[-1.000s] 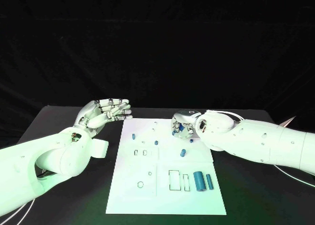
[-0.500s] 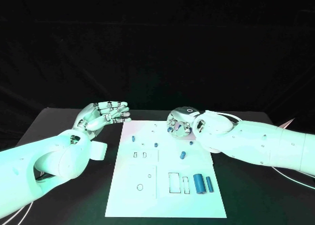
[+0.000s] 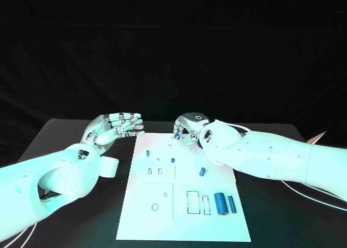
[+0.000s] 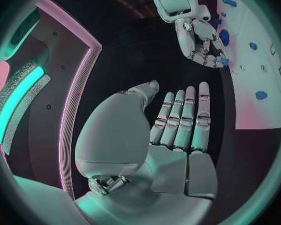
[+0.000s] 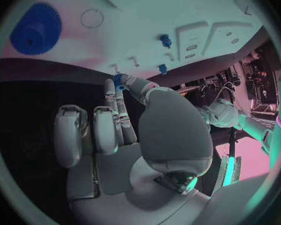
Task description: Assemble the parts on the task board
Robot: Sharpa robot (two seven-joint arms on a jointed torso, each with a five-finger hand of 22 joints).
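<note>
1. Nearest the lower edge of the head view, two blue cylinders are seen lying side by side on the task board (image 3: 144, 219): a thicker cylinder (image 3: 220, 202) and, just beside it to the right, a thinner rod (image 3: 231, 202). Rectangular outlined slots are printed just left of them.
2. Toward the middle of the board, a short blue peg (image 3: 203, 170) is seen lying slightly tilted, apart from the other parts.
3. Farther up, a small blue part (image 3: 147, 153) is seen at the upper left of the board, and one smaller blue piece stands near its centre line.
4. In the right wrist view, a blue gear (image 5: 35, 28) is seen on the board at the upper left of the frame.
5. The right hand (image 3: 191, 132) is seen at the board's far edge, upper centre of the head view, fingers pointed down. In the right wrist view a small blue piece (image 5: 118, 79) is pinched at its fingertips (image 5: 115, 87), the remaining fingers being curled.
6. The left hand (image 3: 114, 127) is held above the black counter (image 3: 76, 129), off the board's upper left corner. Its fingers are extended side by side, nothing being held; the left wrist view shows them straight and close together (image 4: 181, 117).
</note>
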